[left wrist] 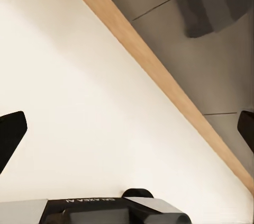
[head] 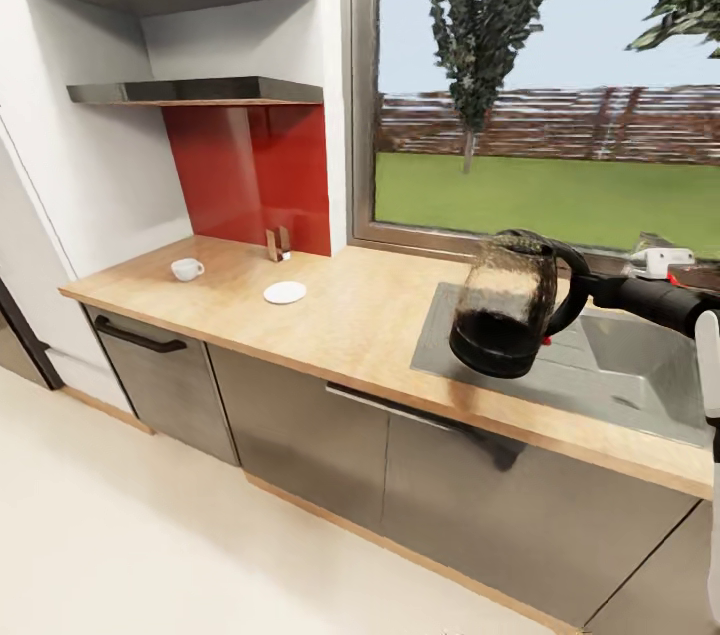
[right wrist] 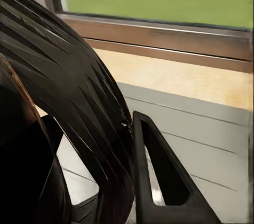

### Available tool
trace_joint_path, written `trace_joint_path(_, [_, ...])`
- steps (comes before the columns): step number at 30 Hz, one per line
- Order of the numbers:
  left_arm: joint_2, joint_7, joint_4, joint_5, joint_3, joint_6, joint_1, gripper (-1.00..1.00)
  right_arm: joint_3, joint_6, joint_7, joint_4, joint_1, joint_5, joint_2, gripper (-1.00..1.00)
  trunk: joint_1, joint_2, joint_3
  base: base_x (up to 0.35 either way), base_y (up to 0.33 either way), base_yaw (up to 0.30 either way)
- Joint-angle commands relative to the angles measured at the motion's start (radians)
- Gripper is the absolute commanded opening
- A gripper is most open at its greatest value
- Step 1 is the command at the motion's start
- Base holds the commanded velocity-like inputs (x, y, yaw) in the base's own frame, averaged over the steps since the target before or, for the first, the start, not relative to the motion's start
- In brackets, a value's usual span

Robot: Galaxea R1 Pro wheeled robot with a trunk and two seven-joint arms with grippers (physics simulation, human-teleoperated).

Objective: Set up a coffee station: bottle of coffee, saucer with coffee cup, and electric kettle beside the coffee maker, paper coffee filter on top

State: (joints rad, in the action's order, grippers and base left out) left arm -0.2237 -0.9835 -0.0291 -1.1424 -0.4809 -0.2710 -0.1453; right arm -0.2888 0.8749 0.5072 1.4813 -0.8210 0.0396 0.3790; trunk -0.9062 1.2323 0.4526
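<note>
Right gripper [head: 585, 287] clasps electric kettle [head: 510, 310] handle — cup [head: 186, 268] far off.

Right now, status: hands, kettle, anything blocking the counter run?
Right hand shut on electric kettle handle, kettle tilted, held over the sink. Left hand open, empty, low by the cabinet fronts. Coffee cup and saucer apart on the countertop.

1. The cup [head: 187, 268] sits at centre left of the head view on the countertop [head: 370, 315].
2. The saucer [head: 285, 292] lies right of it, apart.
3. The kettle [head: 510, 305] hangs at centre right, over the sink [head: 640, 375].
4. Two shelves [head: 200, 91] occupy the upper left.
</note>
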Motion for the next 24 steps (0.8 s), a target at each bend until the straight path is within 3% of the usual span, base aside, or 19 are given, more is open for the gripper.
trace_joint_path(1, [0.000, -0.001, 0.000, -0.007, -0.008, -0.006, 0.000, 1.00, -0.001, 0.007, 0.002, 0.001, -0.001, 0.008, 0.000, -1.00, 0.000, 0.001, 0.001, 0.000, 0.000, -0.274])
trace_joint_path(7, [0.000, -0.001, 0.000, -0.007, -0.008, -0.006, 0.000, 1.00, -0.001, 0.007, 0.002, 0.001, -0.001, 0.008, 0.000, -1.00, 0.000, 0.001, 0.001, -0.016, 0.000, -0.269])
trace_joint_path(16, [0.000, -0.001, 0.000, -0.007, -0.008, -0.006, 0.000, 1.00, 0.000, 0.007, 0.002, 0.001, -0.001, 0.007, 0.000, -1.00, 0.000, 0.001, 0.001, -0.243, 0.000, -0.078])
trace_joint_path(24, [0.000, 0.000, 0.000, -0.007, -0.008, -0.005, 0.000, 1.00, 0.000, 0.007, 0.002, -0.001, -0.001, 0.006, 0.000, -1.00, 0.000, 0.001, 0.001, -0.044, 0.000, -0.223])
